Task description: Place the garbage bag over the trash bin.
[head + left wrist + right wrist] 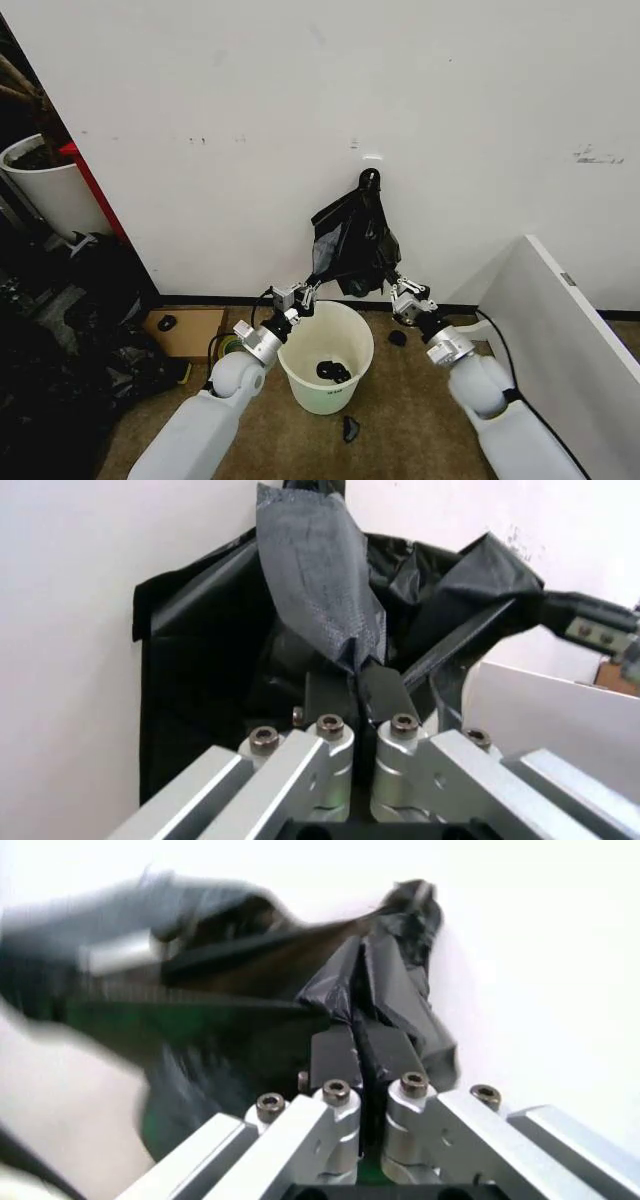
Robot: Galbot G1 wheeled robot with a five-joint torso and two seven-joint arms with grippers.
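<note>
Pinching the garbage bag point(352, 243) at its lower edges, I had both grippers closed on the plastic: my left gripper point(306, 294) on the left corner, my right gripper point(399, 286) on the right. The bag hung against the white wall point(250, 120), above the trash bin point(300, 362), which stood on the floor point(400, 420) between my arms with small dark objects point(333, 371) inside.

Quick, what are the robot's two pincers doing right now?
Left pincer: shut on the garbage bag, above the trash bin.
Right pincer: shut on the garbage bag too.
</note>
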